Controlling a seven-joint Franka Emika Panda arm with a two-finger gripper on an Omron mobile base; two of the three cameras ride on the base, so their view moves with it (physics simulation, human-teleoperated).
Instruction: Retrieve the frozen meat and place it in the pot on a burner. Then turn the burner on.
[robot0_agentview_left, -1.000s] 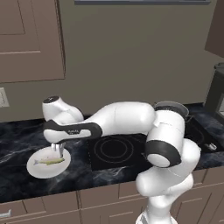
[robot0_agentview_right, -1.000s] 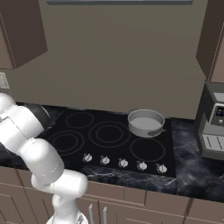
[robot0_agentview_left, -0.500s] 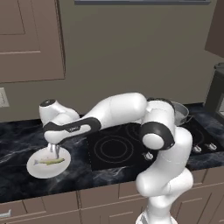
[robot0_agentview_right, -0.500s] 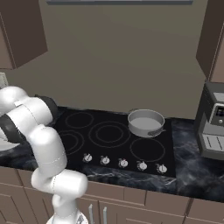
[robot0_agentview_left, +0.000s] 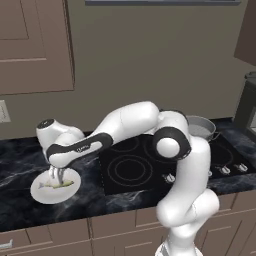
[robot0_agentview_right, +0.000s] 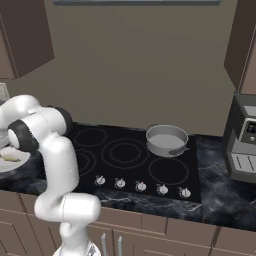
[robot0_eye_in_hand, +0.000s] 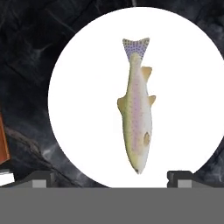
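Swinging further left and lower than a second ago, the arm now hangs the gripper (robot0_agentview_left: 56, 175) just above the plate (robot0_agentview_left: 41, 194), jaws spread wide and holding nothing.
Frozen meat (robot0_eye_in_hand: 138, 115) lies lengthwise at the middle of the white plate, which sits near the front edge of the dark marbled counter (robot0_agentview_left: 17, 165), left of the black cooktop (robot0_agentview_right: 125, 160). At the cooktop's back right burner stands the pot (robot0_agentview_right: 166, 140), well apart from the plate. Brown cabinets (robot0_agentview_left: 30, 45) hang on the grey-brown wall above; a coffee machine (robot0_agentview_right: 244, 140) stands at the counter's right end.
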